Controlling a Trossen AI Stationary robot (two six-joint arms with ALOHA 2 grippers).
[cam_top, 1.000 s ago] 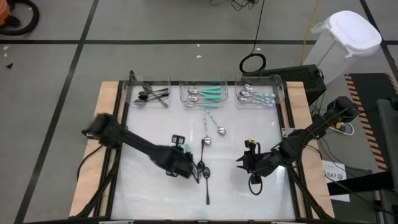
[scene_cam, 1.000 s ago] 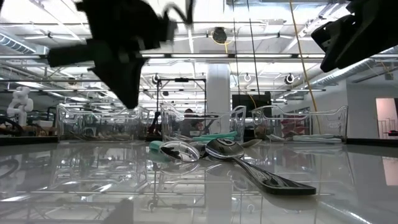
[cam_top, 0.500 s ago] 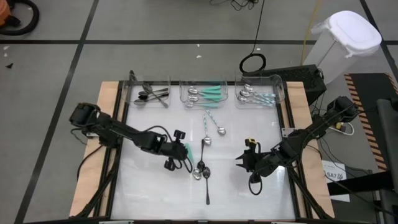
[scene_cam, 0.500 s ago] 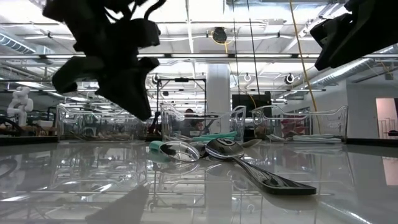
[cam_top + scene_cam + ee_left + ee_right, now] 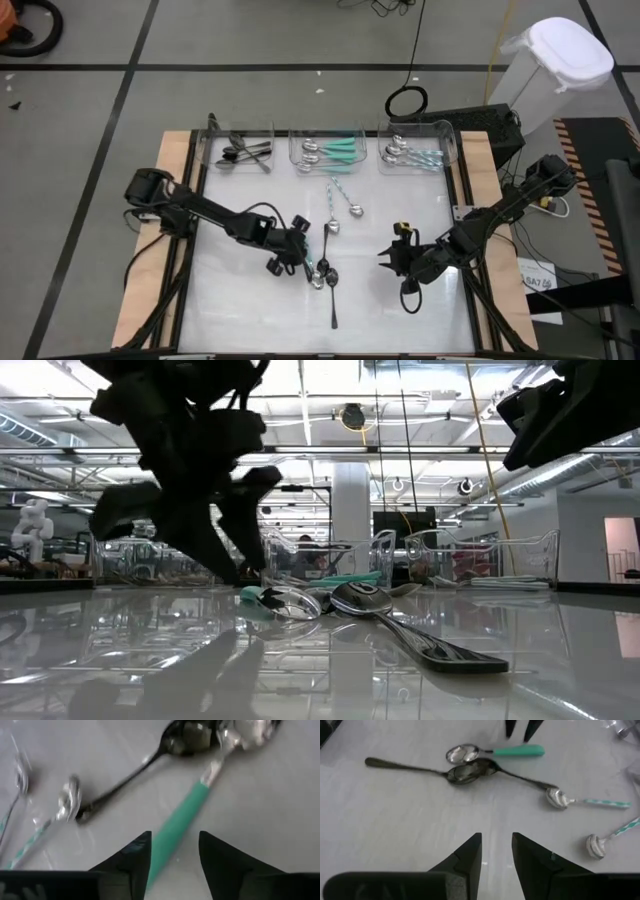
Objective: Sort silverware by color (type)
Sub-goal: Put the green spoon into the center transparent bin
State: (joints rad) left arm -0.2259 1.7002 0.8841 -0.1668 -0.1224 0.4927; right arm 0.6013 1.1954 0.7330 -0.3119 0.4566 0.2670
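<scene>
Down at the table's middle, left gripper (image 5: pixel 171 851) spread open astride the handle of a teal-handled spoon (image 5: pixel 176 828), gripping nothing. Bowl of that spoon touching a dark spoon (image 5: pixel 332 295). Nearby, two pale-striped spoons (image 5: pixel 342 200) loose on the table (image 5: pixel 240 310). Farther right, right gripper (image 5: pixel 496 851) hovering, partly open, seemingly empty. Along the far edge, sorted silverware in three clear bins (image 5: pixel 330 150).

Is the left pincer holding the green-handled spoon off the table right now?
No, the green-handled spoon lies flat on the table, its handle running between the open fingers of the left pincer, which have not closed on it.
</scene>
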